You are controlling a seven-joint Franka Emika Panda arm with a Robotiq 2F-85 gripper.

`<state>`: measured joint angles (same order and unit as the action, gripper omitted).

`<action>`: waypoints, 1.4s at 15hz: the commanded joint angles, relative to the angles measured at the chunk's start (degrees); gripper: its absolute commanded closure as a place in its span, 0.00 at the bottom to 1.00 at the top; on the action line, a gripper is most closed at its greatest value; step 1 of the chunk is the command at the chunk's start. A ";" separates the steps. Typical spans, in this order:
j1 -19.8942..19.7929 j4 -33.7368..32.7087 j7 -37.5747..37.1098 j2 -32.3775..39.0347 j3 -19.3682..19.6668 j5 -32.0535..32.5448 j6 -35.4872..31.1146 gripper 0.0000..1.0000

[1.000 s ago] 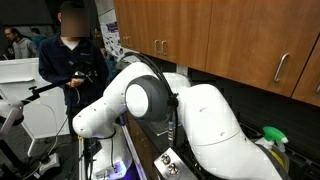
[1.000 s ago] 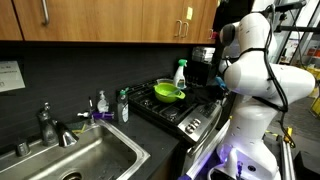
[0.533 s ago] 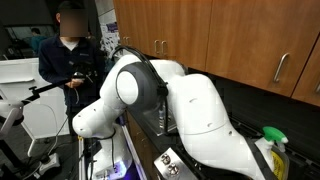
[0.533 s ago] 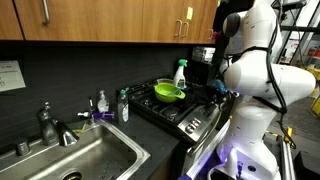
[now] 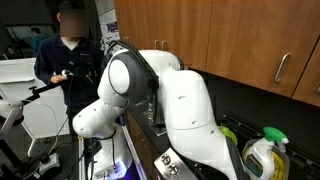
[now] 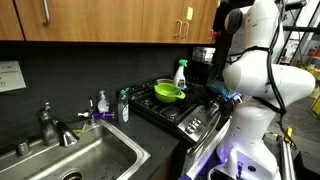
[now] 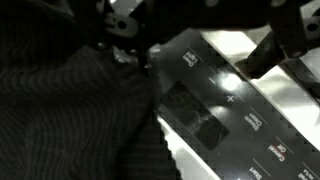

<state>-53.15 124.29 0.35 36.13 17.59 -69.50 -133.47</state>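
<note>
- Claw (image 7: 195, 60): spread wide and pinching nothing. In the wrist view its two fingers enter at 11 and 2 o'clock.
- Control panel (image 7: 215, 110): the glossy black strip of the stove (image 6: 180, 112), just beneath the claw. It runs from the picture's centre toward 5 o'clock, and its printed key labels are clear enough for me to read.
- Surroundings, in an exterior view: a green bowl (image 6: 168, 93) sits on a burner, a spray bottle (image 6: 180, 72) stands at 12 o'clock from the bowl, and the sink (image 6: 90, 158) lies at 8 o'clock from the stove.
- Progress, as I judge it: the claw is placed over the control panel. No finger touches a key, so any press remains undone.
</note>
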 commanded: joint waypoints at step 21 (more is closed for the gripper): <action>-11.56 16.62 17.90 -23.66 10.61 -0.54 3.03 0.00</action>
<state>-66.29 135.65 16.78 20.83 27.67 -73.14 -130.33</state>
